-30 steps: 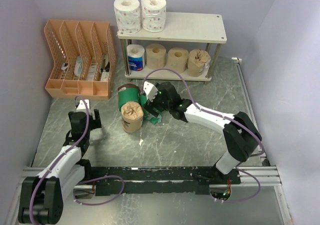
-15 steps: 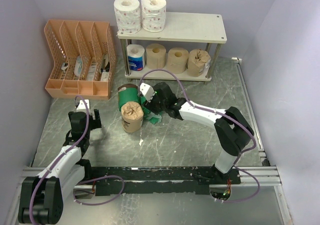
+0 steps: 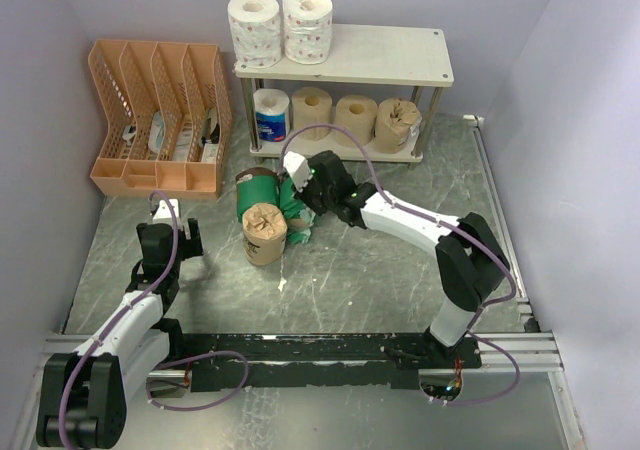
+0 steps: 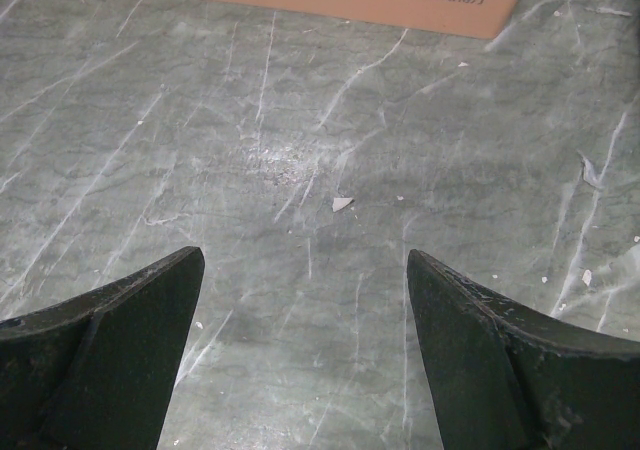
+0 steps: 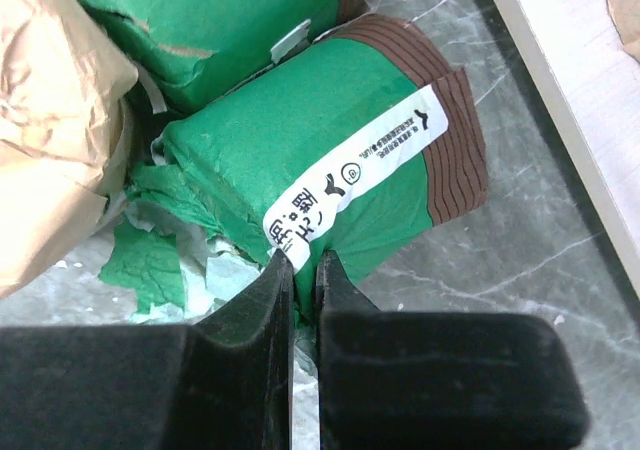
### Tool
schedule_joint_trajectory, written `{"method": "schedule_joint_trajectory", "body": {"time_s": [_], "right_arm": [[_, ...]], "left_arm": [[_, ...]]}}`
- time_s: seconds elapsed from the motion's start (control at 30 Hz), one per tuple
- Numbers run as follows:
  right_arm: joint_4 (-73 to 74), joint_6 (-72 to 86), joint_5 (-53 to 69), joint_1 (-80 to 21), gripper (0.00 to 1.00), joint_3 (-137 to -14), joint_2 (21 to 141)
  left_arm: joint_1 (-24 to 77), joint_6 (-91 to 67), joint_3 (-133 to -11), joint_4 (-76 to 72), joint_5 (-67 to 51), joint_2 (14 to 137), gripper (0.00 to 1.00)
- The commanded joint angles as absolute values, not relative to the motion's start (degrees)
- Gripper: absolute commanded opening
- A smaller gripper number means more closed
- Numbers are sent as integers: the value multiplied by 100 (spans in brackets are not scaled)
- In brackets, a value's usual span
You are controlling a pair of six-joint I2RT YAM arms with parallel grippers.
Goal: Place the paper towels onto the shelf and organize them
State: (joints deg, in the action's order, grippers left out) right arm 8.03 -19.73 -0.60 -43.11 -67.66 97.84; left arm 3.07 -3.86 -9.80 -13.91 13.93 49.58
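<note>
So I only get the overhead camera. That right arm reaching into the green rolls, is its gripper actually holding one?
Observer: On its wrist camera the right gripper is almost closed, with its tips against the white label of a green roll. I can't tell whether it pinches the wrapper.
Operator: Is that wrapper intact?
Observer: No, its near end is torn, and green scraps lie on the table.
Operator: And the left arm?
Observer: The left gripper is wide open above the table, holding nothing.
</note>
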Motion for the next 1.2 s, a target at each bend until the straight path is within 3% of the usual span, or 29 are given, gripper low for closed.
{"method": "schedule_joint_trajectory", "body": {"time_s": [0.0, 0.3, 0.63, 0.83, 1.17], "right_arm": [[1317, -981, 482, -4016, 0, -7424, 9357], [1536, 1902, 2189, -2401, 0, -8650, 8905], [-1369, 6110, 3905, -850, 0, -8472, 8245], [-3053, 8490, 3757, -706, 0, -8560, 8524], [-2743, 8785, 2763, -302, 0, -9254, 9172]], "left_arm": [[316, -397, -967, -1595, 1459, 4894, 94], [281, -352, -959, -1625, 1388, 4918, 94], [377, -342, -959, -1592, 1448, 4913, 94], [387, -335, -976, -1547, 1446, 4913, 94], [387, -347, -984, -1547, 1458, 4933, 94]]}}
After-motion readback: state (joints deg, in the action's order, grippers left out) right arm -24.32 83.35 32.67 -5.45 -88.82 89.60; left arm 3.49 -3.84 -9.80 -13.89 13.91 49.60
